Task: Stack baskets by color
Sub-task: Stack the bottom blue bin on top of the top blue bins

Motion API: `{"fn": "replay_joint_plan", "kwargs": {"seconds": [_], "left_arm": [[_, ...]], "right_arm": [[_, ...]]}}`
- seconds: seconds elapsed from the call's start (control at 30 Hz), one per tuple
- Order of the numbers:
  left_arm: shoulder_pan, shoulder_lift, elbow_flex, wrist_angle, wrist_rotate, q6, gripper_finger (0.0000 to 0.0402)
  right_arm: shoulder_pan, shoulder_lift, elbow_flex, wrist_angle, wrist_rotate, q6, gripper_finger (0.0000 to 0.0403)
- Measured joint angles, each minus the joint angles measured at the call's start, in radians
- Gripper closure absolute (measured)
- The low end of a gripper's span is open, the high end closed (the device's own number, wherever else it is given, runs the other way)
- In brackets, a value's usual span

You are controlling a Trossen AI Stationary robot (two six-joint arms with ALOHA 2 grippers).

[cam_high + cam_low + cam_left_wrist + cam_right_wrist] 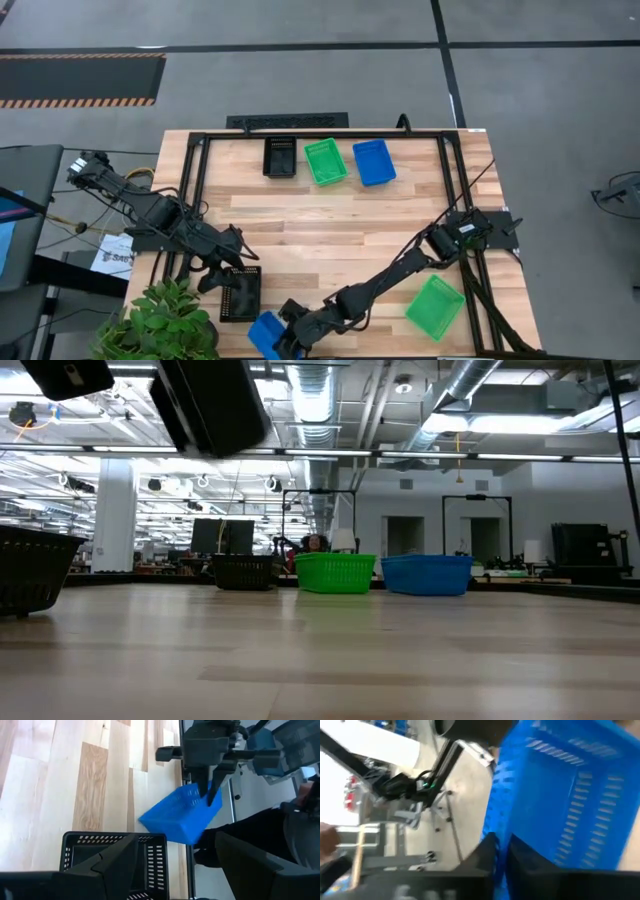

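Right pincer [283, 343], at about six o'clock on the bench's [330, 225] near edge, is pinched on the rim of a tilted blue basket [265, 331]; its fingertips are hard to make out from above, but the left wrist view shows them clamping the wall. Left pincer [232, 262], at seven o'clock, has its jaws spread wide and hovers above a black basket [241, 293], holding nothing. That basket is cut off in the left wrist view. All baskets are shallow rectangular plastic trays with slotted, mesh-like walls. At twelve o'clock, in a row, sit another black basket [279, 157], a green basket [325, 162] and a second blue basket [374, 161]. Another green basket [435, 306] lies at four o'clock. A leafy plant [160, 325] hides the bench's seven o'clock corner.
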State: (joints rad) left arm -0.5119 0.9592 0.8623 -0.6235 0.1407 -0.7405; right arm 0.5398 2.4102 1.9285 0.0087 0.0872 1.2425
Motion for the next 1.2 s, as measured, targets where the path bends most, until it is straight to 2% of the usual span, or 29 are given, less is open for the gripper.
{"fn": "replay_joint_plan", "kwargs": {"seconds": [0.03, 0.13, 0.23, 0.57, 0.73, 0.83, 0.93, 1.2], "left_arm": [[0.000, 0.000, 0.000, 0.000, 0.000, 0.001, 0.0145], [0.000, 0.000, 0.000, 0.000, -0.009, 0.003, 0.0145], [0.001, 0.000, 0.000, 0.000, -0.021, 0.003, 0.0145], [0.062, -0.011, 0.000, 0.051, -0.057, -0.021, 0.0145], [0.133, -0.040, 0.001, 0.079, -0.106, -0.051, 0.0145], [0.188, -0.053, 0.001, 0.078, -0.140, -0.090, 0.0145], [0.247, -0.061, 0.002, 0.081, -0.160, -0.091, 0.0145], [0.448, -0.064, 0.001, 0.077, -0.157, -0.049, 0.0145]], "right_arm": [[-0.004, -0.002, 0.000, 0.003, -0.009, -0.004, 0.0384], [-0.009, -0.008, 0.001, -0.004, -0.011, -0.001, 0.0388], [-0.017, -0.046, 0.000, -0.099, -0.001, -0.016, 0.0395], [-0.057, -0.331, -0.001, -0.793, 0.198, -0.100, 0.0399], [-0.078, -0.469, -0.001, -1.210, 0.385, 0.003, 0.0400], [-0.111, -0.521, -0.001, -1.380, 0.467, 0.037, 0.0400], [-0.174, -0.549, -0.001, -1.456, 0.521, 0.000, 0.0400], [-0.444, -0.555, -0.001, -1.474, 0.526, -0.301, 0.0399]]}}
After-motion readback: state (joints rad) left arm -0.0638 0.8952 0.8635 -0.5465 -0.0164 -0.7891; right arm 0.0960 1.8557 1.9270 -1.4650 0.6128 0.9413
